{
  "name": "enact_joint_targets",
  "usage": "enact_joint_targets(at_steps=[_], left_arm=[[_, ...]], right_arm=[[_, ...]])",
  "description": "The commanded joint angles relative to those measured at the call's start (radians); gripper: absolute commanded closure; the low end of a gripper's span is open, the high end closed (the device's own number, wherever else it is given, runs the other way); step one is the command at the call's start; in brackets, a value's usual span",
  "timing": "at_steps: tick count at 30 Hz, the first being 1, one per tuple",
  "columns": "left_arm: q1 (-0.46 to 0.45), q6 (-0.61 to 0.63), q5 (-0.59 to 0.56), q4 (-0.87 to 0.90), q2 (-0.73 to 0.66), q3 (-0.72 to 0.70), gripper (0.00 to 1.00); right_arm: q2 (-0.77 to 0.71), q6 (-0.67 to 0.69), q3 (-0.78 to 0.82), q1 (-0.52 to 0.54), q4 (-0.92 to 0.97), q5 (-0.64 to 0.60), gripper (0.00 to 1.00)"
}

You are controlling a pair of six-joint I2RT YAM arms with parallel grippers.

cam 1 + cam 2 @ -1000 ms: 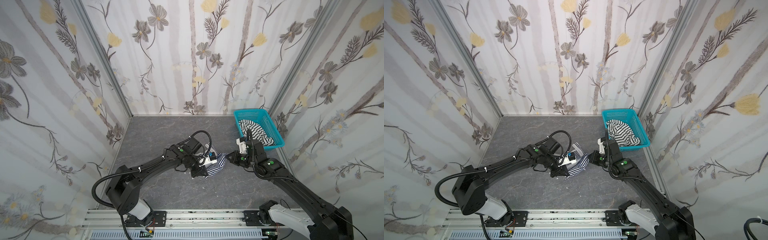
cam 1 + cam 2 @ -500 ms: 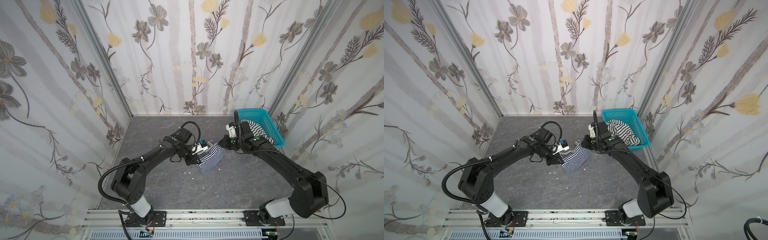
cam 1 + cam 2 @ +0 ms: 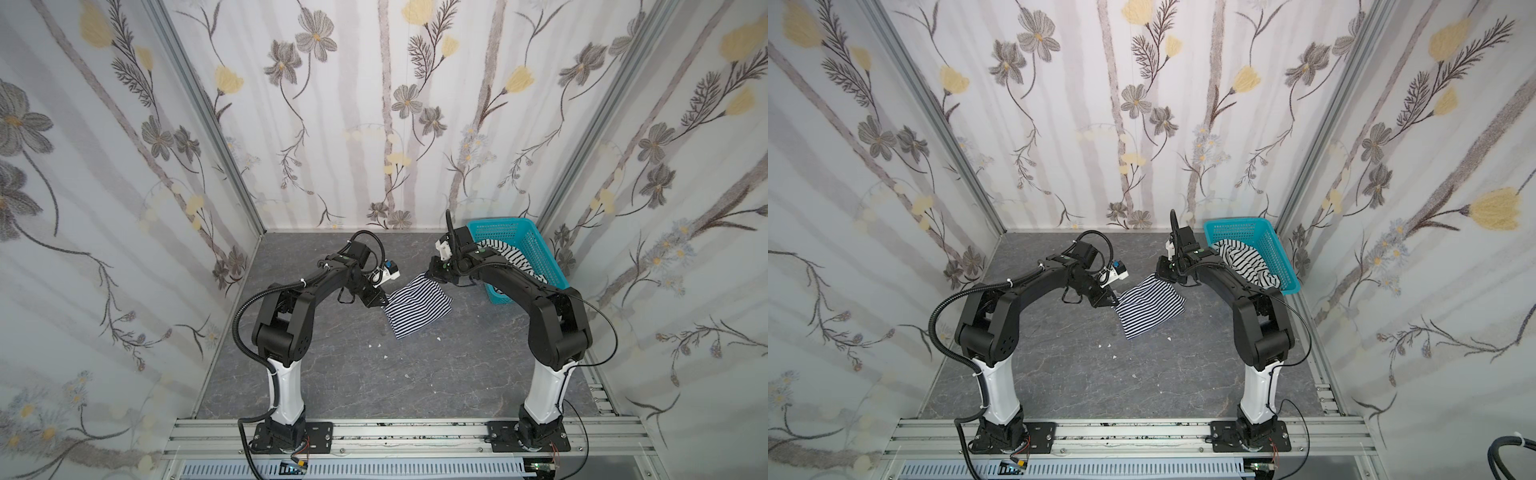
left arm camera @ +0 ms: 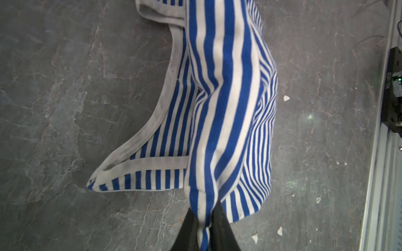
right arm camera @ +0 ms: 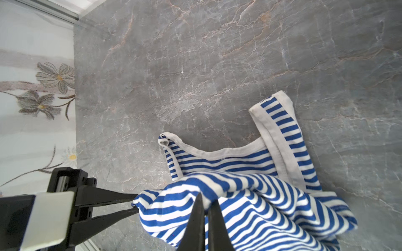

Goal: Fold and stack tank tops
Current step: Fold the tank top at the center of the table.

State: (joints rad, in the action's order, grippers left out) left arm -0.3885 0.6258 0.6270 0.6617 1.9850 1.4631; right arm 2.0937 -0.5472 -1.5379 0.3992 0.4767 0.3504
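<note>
The finely navy-and-white striped tank top (image 3: 417, 305) (image 3: 1148, 305) hangs stretched between both grippers, its lower end resting on the grey table. My left gripper (image 3: 384, 300) (image 4: 203, 223) is shut on one edge of it, with a striped fold (image 4: 224, 108) pinched between the black fingers. My right gripper (image 3: 428, 275) (image 5: 205, 208) is shut on the opposite edge (image 5: 250, 206). The right wrist view also shows the left gripper (image 5: 136, 202) pinching the cloth. The white tank top with wider black stripes (image 3: 509, 255) (image 3: 1246, 259) lies crumpled in the basket.
The teal basket (image 3: 536, 249) (image 3: 1241, 226) stands at the back right corner, partly behind the right arm. Small white scraps (image 3: 376, 345) dot the grey table. Flowered walls close in three sides, and a metal rail (image 3: 374, 436) runs along the front.
Both grippers have pulled back toward the rear wall, carrying the navy striped top. The cloth, bunched before, now hangs spread between them.
</note>
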Motion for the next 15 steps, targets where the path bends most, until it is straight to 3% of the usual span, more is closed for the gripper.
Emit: enact_joint_targets(at_steps=[1, 8, 15], left_arm=[[0.009, 0.015, -0.024, -0.001, 0.049, 0.048, 0.81], [0.021, -0.018, -0.030, -0.005, 0.147, 0.170, 0.74], [0.022, -0.043, -0.097, -0.009, 0.225, 0.245, 0.74]], right_arm=[[0.049, 0.019, -0.035, -0.013, -0.009, 0.009, 0.96], [0.109, 0.019, -0.042, -0.033, -0.031, 0.006, 0.96], [0.156, 0.010, -0.060, -0.050, -0.043, -0.013, 0.92]])
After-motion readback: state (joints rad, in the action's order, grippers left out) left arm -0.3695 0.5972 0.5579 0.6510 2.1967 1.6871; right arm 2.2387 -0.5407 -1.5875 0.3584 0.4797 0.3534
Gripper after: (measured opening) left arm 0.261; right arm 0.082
